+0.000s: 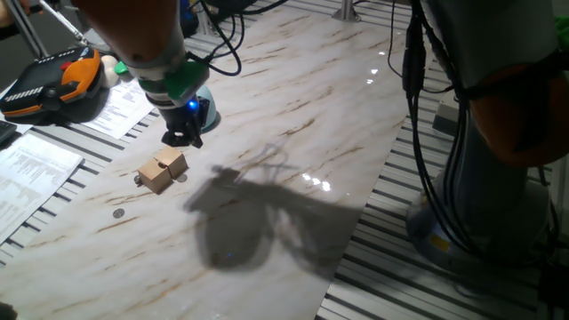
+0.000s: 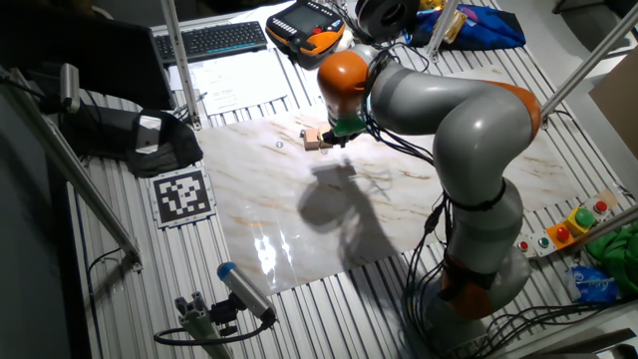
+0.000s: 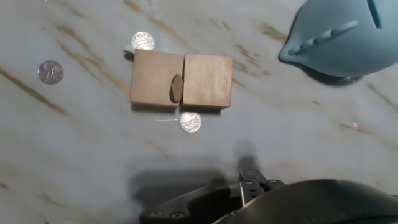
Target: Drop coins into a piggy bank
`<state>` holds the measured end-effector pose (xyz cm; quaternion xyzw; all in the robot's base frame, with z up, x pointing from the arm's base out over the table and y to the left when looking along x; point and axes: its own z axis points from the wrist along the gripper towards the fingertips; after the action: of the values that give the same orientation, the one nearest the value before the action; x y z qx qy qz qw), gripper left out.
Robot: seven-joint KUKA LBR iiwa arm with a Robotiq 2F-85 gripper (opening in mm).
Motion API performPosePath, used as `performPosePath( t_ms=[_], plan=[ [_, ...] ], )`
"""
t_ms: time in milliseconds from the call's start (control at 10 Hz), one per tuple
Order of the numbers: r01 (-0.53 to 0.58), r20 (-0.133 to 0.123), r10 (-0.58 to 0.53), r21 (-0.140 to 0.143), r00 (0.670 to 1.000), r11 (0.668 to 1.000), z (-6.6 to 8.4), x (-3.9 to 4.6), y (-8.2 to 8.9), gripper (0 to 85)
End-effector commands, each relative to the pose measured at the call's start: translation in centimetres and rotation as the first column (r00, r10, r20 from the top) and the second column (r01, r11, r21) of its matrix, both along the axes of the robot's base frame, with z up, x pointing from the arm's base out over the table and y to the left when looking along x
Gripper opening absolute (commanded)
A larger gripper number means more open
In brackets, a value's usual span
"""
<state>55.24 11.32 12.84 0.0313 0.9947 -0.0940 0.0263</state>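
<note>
Two tan wooden cubes [image 3: 180,79] lie side by side on the marble table, with a dark coin [image 3: 177,88] standing on edge in the gap between them. Three silvery coins lie flat around them: one [image 3: 142,42] behind the cubes, one [image 3: 190,122] in front, one [image 3: 50,71] off to the left. The pale blue piggy bank [image 3: 342,37] sits at the upper right of the hand view, its slot partly in frame. My gripper [image 3: 252,183] hangs well above the table between cubes [image 1: 163,169] and piggy bank [image 1: 206,108]. Its fingers are together and nothing shows between them.
An orange-and-black case [image 1: 53,80] and printed sheets [image 1: 36,164] lie at the table's left end. A keyboard [image 2: 214,40] is behind them. A tag marker [image 2: 181,194] sits on the ribbed table surface beside the marble slab [image 1: 338,116]. The arm's shadow falls mid-slab.
</note>
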Motion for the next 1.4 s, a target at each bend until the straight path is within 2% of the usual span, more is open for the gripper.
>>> performPosePath(
  t_ms=[0,100,200,300,400,500,600,700,800,900,1000,1100,1200,1300],
  plan=[
    [-0.025,-0.023,0.024,-0.075,0.999,0.997,-0.01,-0.01,0.02,0.0],
    [-0.050,-0.060,0.047,-0.054,0.997,0.997,-0.01,-0.01,0.02,0.0],
    [-0.068,-0.099,0.068,-0.005,0.993,0.998,-0.01,-0.01,0.02,0.0],
    [-0.072,-0.097,0.073,0.013,0.993,0.997,-0.01,-0.01,0.02,0.0],
    [-0.051,-0.058,0.051,0.000,0.997,0.999,-0.01,-0.01,0.02,0.0],
    [-0.044,-0.073,0.044,0.000,0.996,0.999,-0.01,-0.01,0.02,0.0],
    [-0.031,-0.084,0.032,0.024,0.996,0.999,-0.01,-0.01,0.02,0.0],
    [-0.026,-0.091,0.029,0.028,0.995,0.999,-0.01,-0.01,0.02,0.0],
    [-0.026,-0.099,0.028,0.021,0.995,0.999,-0.01,-0.01,0.02,0.0],
    [-0.015,-0.101,0.015,-0.004,0.995,1.000,-0.01,-0.01,0.02,0.0],
    [0.005,-0.094,-0.006,-0.010,0.996,1.000,-0.01,-0.01,0.02,0.0],
    [0.022,-0.063,-0.023,-0.028,0.998,0.999,-0.09,0.09,0.04,0.0],
    [0.034,-0.053,-0.036,-0.035,0.998,0.999,-0.17,0.26,0.23,0.0],
    [0.049,-0.052,-0.050,-0.019,0.997,0.999,-0.23,0.65,0.64,0.0]
  ],
)
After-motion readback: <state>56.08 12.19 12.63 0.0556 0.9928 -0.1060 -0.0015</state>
